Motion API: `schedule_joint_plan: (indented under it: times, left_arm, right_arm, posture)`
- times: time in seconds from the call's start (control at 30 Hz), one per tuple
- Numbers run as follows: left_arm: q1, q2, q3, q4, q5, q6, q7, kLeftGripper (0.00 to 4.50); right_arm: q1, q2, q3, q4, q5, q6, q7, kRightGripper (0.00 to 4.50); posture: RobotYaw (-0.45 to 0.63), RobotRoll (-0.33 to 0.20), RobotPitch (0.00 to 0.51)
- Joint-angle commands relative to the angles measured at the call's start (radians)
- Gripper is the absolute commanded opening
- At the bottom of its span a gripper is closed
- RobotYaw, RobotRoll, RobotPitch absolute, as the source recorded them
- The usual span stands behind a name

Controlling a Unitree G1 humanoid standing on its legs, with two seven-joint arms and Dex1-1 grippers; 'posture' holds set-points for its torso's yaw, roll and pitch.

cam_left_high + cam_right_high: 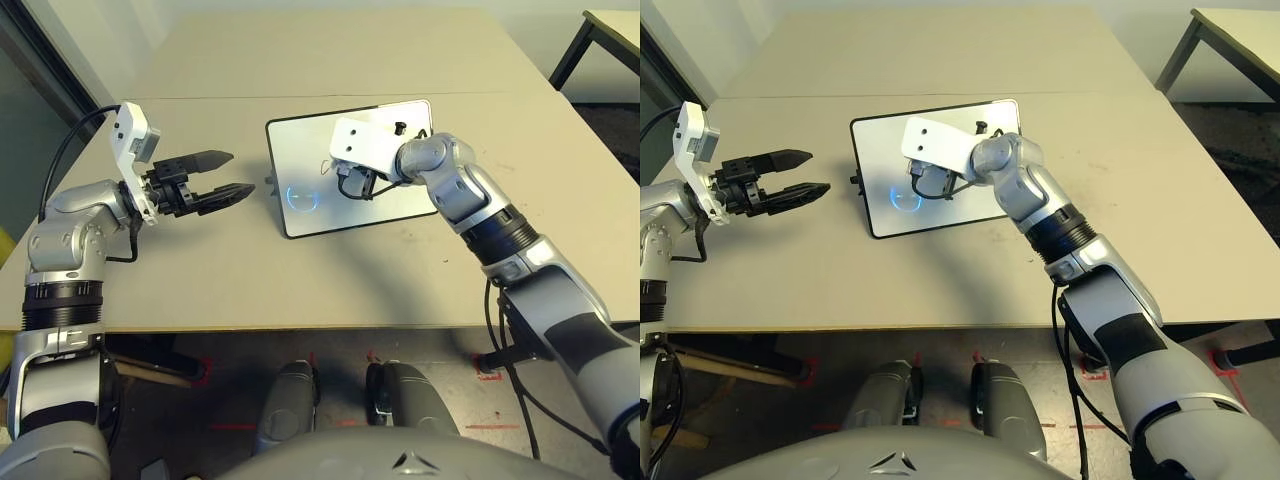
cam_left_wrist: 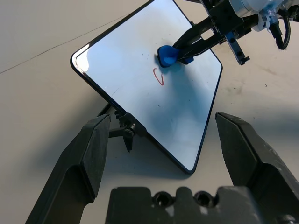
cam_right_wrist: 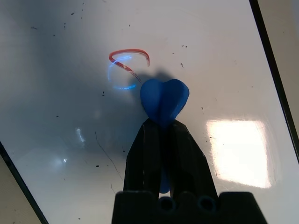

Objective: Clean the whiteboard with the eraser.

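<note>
**Wiping under way, one red curl left just beside the eraser**

The broad beige matte surface (image 1: 300, 60) carries the whiteboard (image 2: 140, 79), a glossy white rectangle with a thin black frame and rounded corners, propped on a small black stand. It lies directly ahead of both hands, tilted back on its stand.

The right hand (image 3: 164, 122), its two black fingers clamped shut on the eraser (image 3: 164, 99), a small bright blue block with a pinched waist, presses the block's front end against the board face. The left hand (image 1: 222, 175) hangs above the surface well apart from the board's near edge, fingers spread and holding nothing.

By my reading the erasing step is in hand and nearly done: the board is white apart from faint specks and one small red curl (image 3: 130, 58) just beyond and to one side of the eraser's tip. The next move calls for sliding the block over that curl while keeping it pressed flat, gently enough that the propped board does not tip back.

The head views hide the eraser behind the right wrist, showing a bluish ring of glare on the board. The right wrist view shows curl and eraser nearly touching; the left wrist view shows the stand's folding leg.
</note>
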Motion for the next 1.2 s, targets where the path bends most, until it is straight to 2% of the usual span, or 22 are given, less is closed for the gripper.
schedule_joint_plan:
  times: [0.03, 0.33, 0.53, 0.9, 1.2]
  left_arm:
    - [0.011, 0.002, 0.006, -0.020, -0.011, 0.001, 0.004, 4.50]
    - [-0.016, -0.007, -0.011, 0.008, -0.002, -0.008, -0.006, 4.50]
    - [-0.028, -0.006, -0.017, 0.026, 0.002, -0.014, -0.012, 4.50]
    - [-0.004, 0.004, -0.001, 0.004, -0.005, -0.003, -0.004, 4.50]
    - [0.038, 0.020, 0.033, -0.031, -0.017, 0.009, 0.010, 4.50]
  right_arm:
    - [0.009, -0.036, -0.004, 0.030, 0.000, 0.010, 0.019, 0.00]
    - [0.036, -0.121, -0.025, 0.017, 0.005, 0.020, 0.029, 0.00]
    - [0.045, -0.139, -0.023, -0.009, 0.010, 0.034, 0.038, 0.00]
    - [0.001, -0.034, 0.026, 0.009, -0.001, 0.018, 0.042, 0.00]
    - [-0.100, 0.069, 0.050, 0.173, -0.020, -0.049, 0.013, 0.00]
  posture:
    - [0.29, 0.000, 0.079]
    - [0.26, 0.000, 0.081]
    - [0.26, 0.000, 0.083]
    - [0.27, 0.000, 0.083]
    - [0.29, 0.000, 0.081]
